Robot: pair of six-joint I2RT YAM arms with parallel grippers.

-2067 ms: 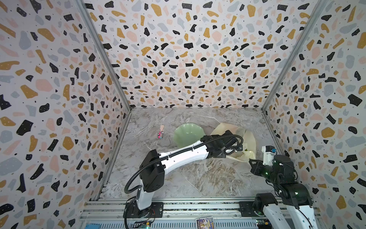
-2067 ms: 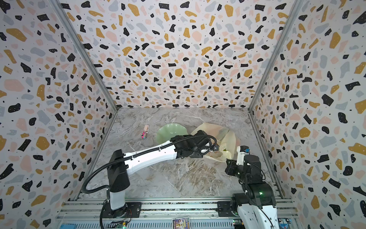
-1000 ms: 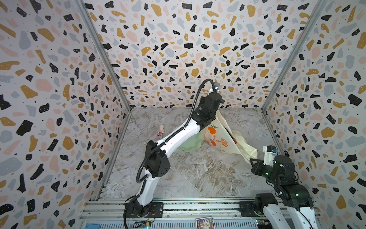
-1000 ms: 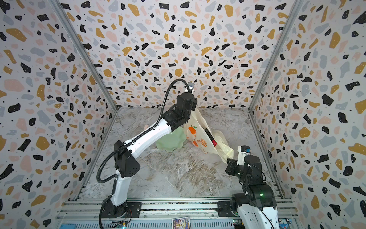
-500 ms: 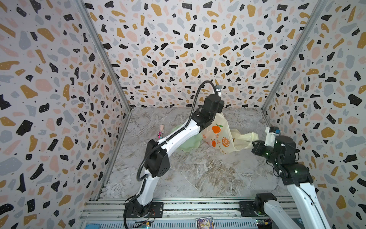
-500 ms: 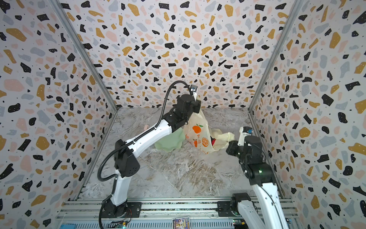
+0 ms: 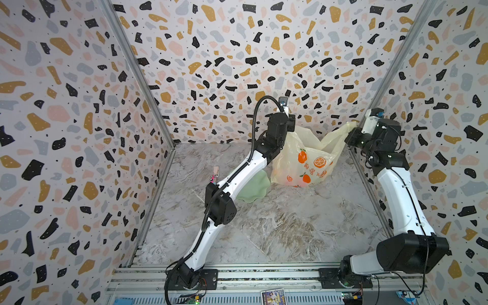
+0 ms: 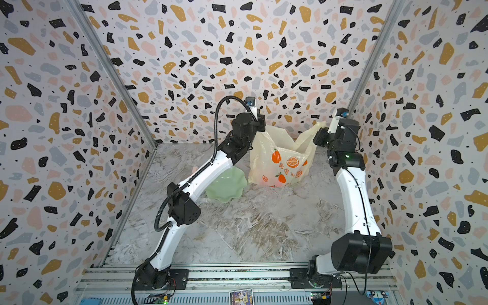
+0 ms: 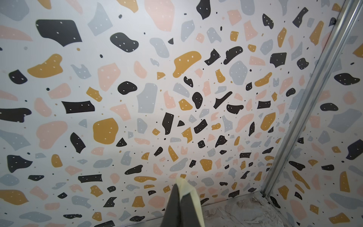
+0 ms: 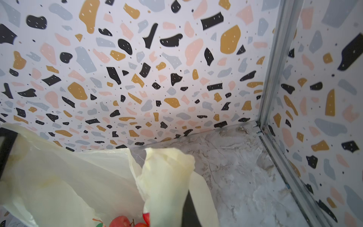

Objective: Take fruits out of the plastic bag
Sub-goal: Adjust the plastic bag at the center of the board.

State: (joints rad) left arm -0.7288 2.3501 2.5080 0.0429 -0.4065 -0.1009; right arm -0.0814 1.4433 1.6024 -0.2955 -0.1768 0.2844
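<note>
Your left gripper (image 7: 291, 126) is clenched on 1 top edge of the plastic bag (image 7: 303, 158); the left wrist view shows a pale strip pinched between its fingers (image 9: 172, 206). Your right gripper (image 7: 349, 131) is clamped on the opposite handle, which bunches over its fingers (image 10: 188, 212). The bag hangs between and below both sets of jaws, its bottom at the table (image 7: 277, 224). The fruits (image 10: 120, 222) lie inside, below the right jaws, with red ones showing.
</note>
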